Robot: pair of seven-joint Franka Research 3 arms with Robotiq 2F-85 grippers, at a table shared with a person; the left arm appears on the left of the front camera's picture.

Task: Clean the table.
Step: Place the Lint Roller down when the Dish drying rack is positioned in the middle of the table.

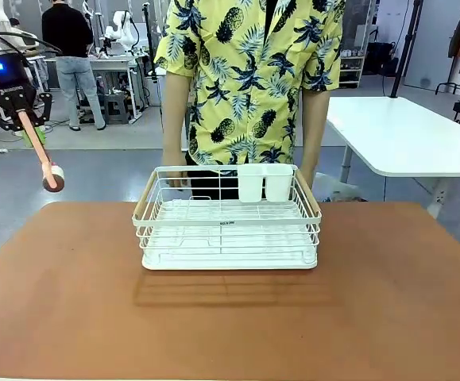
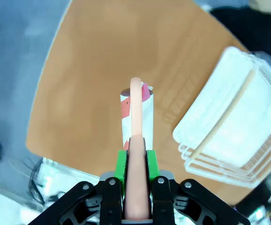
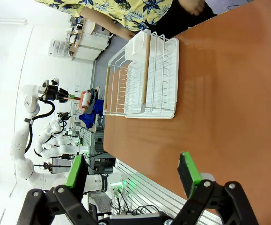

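Note:
The reddish-brown table carries a white wire dish rack at its far middle. My left gripper hangs high at the far left, shut on the peach handle of a lint roller whose white and red head points down, in the air by the table's far left corner. In the left wrist view the green pads clamp the handle, and the lint roller hovers over the table. My right gripper stands open over the table with nothing between its fingers.
A person in a yellow patterned shirt stands at the far side, hands by the rack's back rim. Two white holders sit in the rack's back right corner. A white-topped table stands off to the right.

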